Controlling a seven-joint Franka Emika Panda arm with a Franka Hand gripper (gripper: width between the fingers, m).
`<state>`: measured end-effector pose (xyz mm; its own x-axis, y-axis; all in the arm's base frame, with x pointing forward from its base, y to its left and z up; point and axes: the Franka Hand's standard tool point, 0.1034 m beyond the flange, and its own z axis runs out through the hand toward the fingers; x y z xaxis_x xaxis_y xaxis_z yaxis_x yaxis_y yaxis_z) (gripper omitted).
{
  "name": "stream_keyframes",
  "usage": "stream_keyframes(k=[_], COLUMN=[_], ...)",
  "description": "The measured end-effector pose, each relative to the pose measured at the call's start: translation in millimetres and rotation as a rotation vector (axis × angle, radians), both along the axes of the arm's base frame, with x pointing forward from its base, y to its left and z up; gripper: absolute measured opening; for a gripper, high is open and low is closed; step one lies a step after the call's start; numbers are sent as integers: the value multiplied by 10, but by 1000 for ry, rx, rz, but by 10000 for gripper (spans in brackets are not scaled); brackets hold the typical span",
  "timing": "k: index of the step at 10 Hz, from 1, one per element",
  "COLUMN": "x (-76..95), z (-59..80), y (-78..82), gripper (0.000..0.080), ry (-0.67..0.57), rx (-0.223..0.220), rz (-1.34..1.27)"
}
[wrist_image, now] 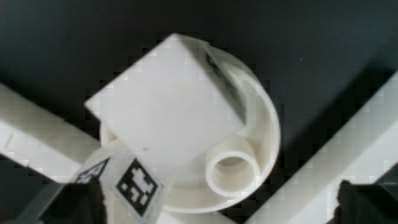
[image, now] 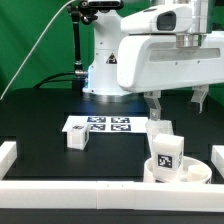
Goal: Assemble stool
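"Exterior view, biggest things first: what was there?" Ana asked.

"The black counter point(image: 40, 120), with the Panda arm point(image: 150, 60) reaching over it toward the exterior view's right. White border rails point(image: 70, 190) fenced the near edge, and the marker board point(image: 100, 125) lay flat in the middle."

"And the stool?"

"The round seat point(image: 195, 172) sat on the counter at the exterior view's lower right, just inside the rails. One leg point(image: 165, 150) stood upright on it, tag toward the camera. A second leg point(image: 160, 127) stood in the seat too, just behind the first. A third leg point(image: 77, 138) lay well apart, off the board's left corner."

"The jaws?"

"Released and spread wide, hanging above the seat and its legs with nothing between them."

"Did the wrist view add anything?"

"It looked down on both legs planted in the seat, with an empty round socket point(wrist_image: 231, 170) beside them. I couldn't tell whether the second leg was fully home."

"So which step?"

"I judged it the second leg's fitting: placed, perhaps not tightened. The next move called for lowering the jaws squarely over the leg's flat sides to twist it. If it was tight, it called for fetching the nearest loose leg for the empty socket."
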<state>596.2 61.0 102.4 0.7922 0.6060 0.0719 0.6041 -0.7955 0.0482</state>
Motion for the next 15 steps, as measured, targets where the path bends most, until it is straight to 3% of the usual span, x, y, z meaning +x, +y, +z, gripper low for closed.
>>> stream_keyframes(k=[6,11,13,14,15], x=[-67,-102,-96,-86,-85], z=[-110,-200,-200,-196,-194], y=[-76,-129,-181,-203,-204], gripper=[649,649,620,446,446], ry=[10,24,23,19,19], rx=[-70,-70,-70,-70,-70], rz=[339,304,292,283,282])
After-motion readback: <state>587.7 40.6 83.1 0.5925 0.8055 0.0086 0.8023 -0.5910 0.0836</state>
